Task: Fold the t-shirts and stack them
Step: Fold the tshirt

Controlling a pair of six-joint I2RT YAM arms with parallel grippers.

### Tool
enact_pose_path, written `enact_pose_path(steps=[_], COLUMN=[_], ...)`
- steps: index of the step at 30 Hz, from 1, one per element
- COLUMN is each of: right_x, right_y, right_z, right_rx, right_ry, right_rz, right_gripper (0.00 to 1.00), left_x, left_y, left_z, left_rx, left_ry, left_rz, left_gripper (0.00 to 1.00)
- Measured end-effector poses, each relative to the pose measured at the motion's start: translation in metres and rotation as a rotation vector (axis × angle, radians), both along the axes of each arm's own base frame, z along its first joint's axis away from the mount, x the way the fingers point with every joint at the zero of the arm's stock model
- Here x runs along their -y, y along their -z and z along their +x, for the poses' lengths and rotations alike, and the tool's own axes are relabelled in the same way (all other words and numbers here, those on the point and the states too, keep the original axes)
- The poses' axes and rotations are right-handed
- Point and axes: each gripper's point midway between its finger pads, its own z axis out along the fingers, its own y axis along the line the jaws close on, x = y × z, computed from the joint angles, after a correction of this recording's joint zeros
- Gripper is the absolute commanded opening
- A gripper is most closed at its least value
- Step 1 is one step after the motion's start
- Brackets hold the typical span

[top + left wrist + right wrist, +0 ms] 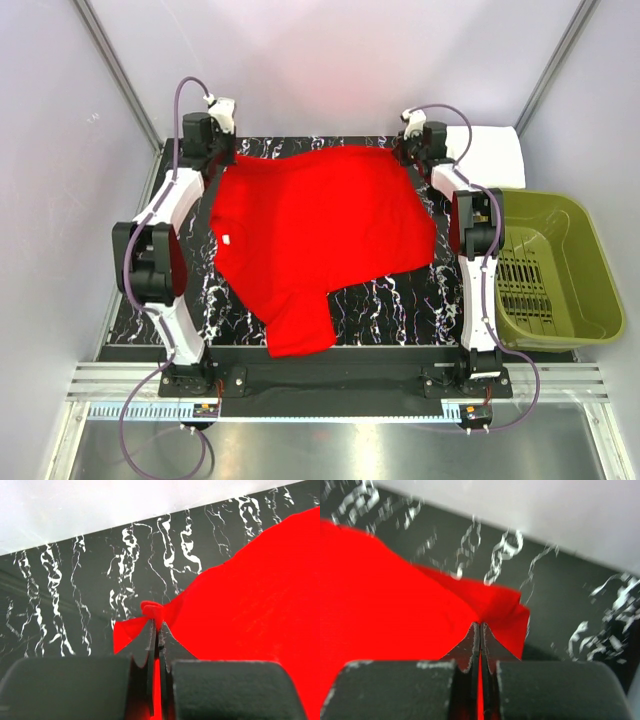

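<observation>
My left gripper (157,630) and right gripper (480,630) each pinch a far corner of the bright red cloth t-shirt (310,230); I'd pull both evenly.

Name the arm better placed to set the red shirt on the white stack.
Right, probably. Right arm holds the red shirt at its far right corner, jaws shut, beside the white stack; the left arm is farther off.

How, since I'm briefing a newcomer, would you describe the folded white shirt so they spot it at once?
Find the black marbled table, then its far right corner, beyond the olive-green basket. The folded white shirt lies there, just right of the right gripper. Unlike the red t-shirt spread over the table, it is a neat white rectangle.
</observation>
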Motion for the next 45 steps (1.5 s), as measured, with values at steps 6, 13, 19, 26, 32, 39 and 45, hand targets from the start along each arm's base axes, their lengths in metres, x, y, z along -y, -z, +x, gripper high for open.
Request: enact_pose_path(steps=[6, 13, 19, 26, 32, 39, 45], right_x=[0.012, 0.024, 0.033, 0.040, 0.041, 0.042, 0.039], right_y=[0.021, -0.020, -0.051, -0.022, -0.015, -0.014, -0.013], right_z=[-0.012, -0.017, -0.020, -0.032, -0.041, -0.057, -0.065], right_rx=[-0.011, 0.085, 0.176, 0.137, 0.116, 0.094, 0.089], right_ry=[0.010, -0.008, -0.011, -0.021, -0.030, -0.033, -0.040], right_rz=[-0.017, -0.091, -0.187, -0.259, -0.270, -0.273, -0.285], right_gripper=[0.00, 0.00, 0.00, 0.00, 0.00, 0.00, 0.00], left_x=[-0.001, -0.004, -0.001, 0.000, 0.003, 0.002, 0.006], left_y=[-0.004, 0.024, 0.055, 0.086, 0.078, 0.077, 0.079], left_z=[-0.028, -0.062, -0.092, -0.134, -0.146, -0.156, -0.169], left_rx=[-0.040, -0.168, -0.317, -0.467, -0.476, -0.505, -0.539], left_ry=[-0.010, -0.024, -0.034, -0.063, -0.082, -0.114, -0.119], left_rz=[0.012, 0.024, -0.013, -0.042, -0.059, -0.060, -0.062], left_gripper=[0.00, 0.00, 0.00, 0.00, 0.00, 0.00, 0.00])
